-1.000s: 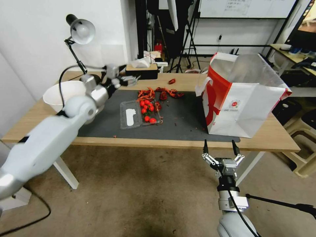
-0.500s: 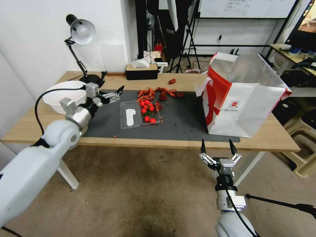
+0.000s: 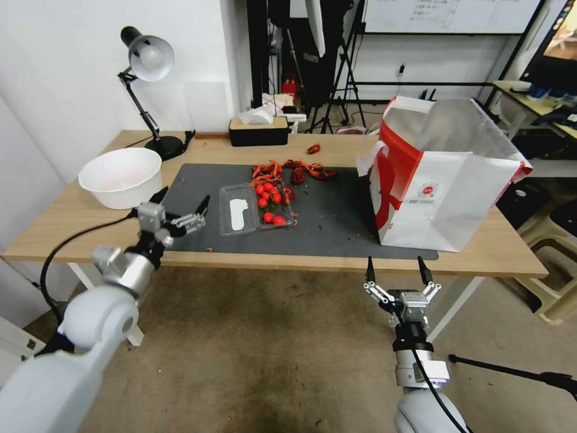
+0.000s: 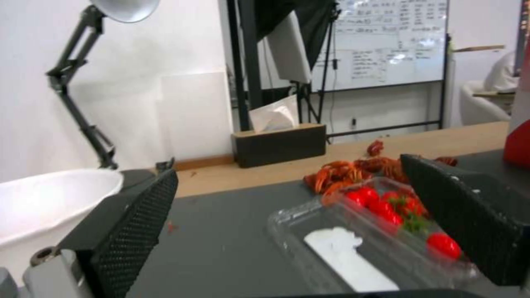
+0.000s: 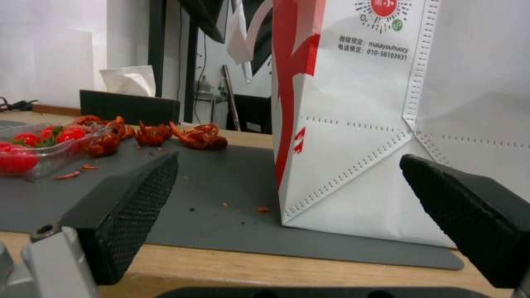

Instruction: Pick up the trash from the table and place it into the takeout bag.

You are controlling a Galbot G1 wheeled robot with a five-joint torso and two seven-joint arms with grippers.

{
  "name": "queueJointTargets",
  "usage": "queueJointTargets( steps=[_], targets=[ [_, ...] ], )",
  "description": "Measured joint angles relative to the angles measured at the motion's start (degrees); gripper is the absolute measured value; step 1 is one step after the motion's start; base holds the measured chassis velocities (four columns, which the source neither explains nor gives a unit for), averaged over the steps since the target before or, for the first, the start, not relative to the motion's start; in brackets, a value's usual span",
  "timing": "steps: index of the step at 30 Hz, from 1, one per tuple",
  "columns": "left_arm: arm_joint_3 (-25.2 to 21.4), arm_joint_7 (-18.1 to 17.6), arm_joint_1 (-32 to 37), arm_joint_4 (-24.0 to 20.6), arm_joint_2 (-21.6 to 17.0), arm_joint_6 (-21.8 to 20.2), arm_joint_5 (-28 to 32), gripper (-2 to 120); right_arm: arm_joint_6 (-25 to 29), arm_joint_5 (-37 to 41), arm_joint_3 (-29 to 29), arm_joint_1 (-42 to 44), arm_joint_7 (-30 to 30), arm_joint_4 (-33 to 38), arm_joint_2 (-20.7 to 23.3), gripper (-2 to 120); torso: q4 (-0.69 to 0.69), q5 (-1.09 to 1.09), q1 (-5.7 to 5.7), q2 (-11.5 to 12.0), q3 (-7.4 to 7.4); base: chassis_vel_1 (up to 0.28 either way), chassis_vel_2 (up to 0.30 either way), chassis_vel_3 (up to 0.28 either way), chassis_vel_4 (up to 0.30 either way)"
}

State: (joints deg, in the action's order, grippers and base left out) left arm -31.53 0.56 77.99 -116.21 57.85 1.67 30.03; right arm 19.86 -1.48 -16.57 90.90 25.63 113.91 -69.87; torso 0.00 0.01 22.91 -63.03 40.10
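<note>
Table (image 3: pixel 72 231) of light wood with a dark grey mat (image 3: pixel 336 231) as landmark. Takeout bag (image 3: pixel 445 198) upright on the mat's right end, mouth open, foil lining visible, red side panel toward the mat's centre. Trash: clear tray (image 3: pixel 255 207) near the mat's centre, lid folded open, holding red tomatoes (image 3: pixel 268 198) and a white scrap (image 3: pixel 238 213); red shells (image 3: pixel 294 171) heaped at the mat's far edge just behind the tray; one more shell (image 3: pixel 313 148) on bare wood beyond the mat. Small red crumbs scattered over the mat between tray and bag. White bowl (image 3: pixel 121 177) just off the mat's left edge; lamp (image 3: pixel 147 57) and tissue box (image 3: pixel 259 131) beyond the mat's far edge.

Left end effector (image 3: pixel 180 205) above the mat's near left corner, released, fingers spread, empty, pointing toward the tray. Right end effector (image 3: pixel 397 272) short of the table's front edge, a little above table-top height, in front of the mat's right end and the bag, released, fingers spread upward, empty.
</note>
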Motion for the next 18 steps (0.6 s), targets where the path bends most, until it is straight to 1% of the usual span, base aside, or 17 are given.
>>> queueJointTargets(
  steps=[1, 2, 4, 6, 9, 17, 18],
  targets=[
    [-0.48, -0.21, 1.70, -0.19, 1.35, 1.27, -1.85, 100, 0.01, 0.07, -0.05, 0.06, 0.00, 0.02, 0.00, 100, 0.00, 0.00, 0.00, 0.00, 0.00, 0.000, 0.000, 0.000, 0.000],
    [-0.48, -0.21, 1.70, -0.19, 1.35, 1.27, -1.85, 100, 0.01, 0.07, -0.05, 0.06, 0.00, 0.02, 0.00, 100, 0.00, 0.00, 0.00, 0.00, 0.00, 0.000, 0.000, 0.000, 0.000],
    [-1.28, -0.57, 4.68, -0.35, 3.49, 3.58, -4.83, 100, 0.02, 0.26, -0.07, 0.08, -0.06, 0.05, 0.06, 100, 0.01, 0.00, 0.00, 0.00, 0.00, 0.000, 0.000, 0.000, 0.000],
    [-1.38, -0.75, 5.71, -0.47, 4.12, 4.23, -5.58, 100, 0.02, 0.38, -0.08, 0.07, -0.11, 0.07, 0.07, 100, 0.01, -0.01, 0.00, 0.00, 0.00, 0.000, 0.000, 0.000, 0.000],
    [-1.43, -1.51, 9.22, -0.96, 6.32, 6.53, -7.46, 100, 0.00, 0.73, 0.00, -0.08, -0.24, 0.02, 0.05, 100, 0.01, 0.00, 0.00, 0.00, 0.00, 0.000, 0.000, 0.000, 0.000],
    [-0.76, -1.95, 12.88, -1.08, 7.81, 8.96, -8.85, 100, -0.10, 1.06, 0.03, 0.10, -0.29, -0.12, -0.11, 100, 0.01, 0.00, 0.01, 0.00, 0.00, 0.000, 0.000, 0.000, 0.000],
    [-0.52, -1.95, 13.22, -0.74, 7.94, 9.32, -8.86, 100, -0.12, 1.06, -0.05, 0.33, -0.29, -0.12, -0.22, 100, -0.01, -0.01, 0.01, 0.00, 0.01, 0.000, 0.000, 0.000, 0.000]
  ],
)
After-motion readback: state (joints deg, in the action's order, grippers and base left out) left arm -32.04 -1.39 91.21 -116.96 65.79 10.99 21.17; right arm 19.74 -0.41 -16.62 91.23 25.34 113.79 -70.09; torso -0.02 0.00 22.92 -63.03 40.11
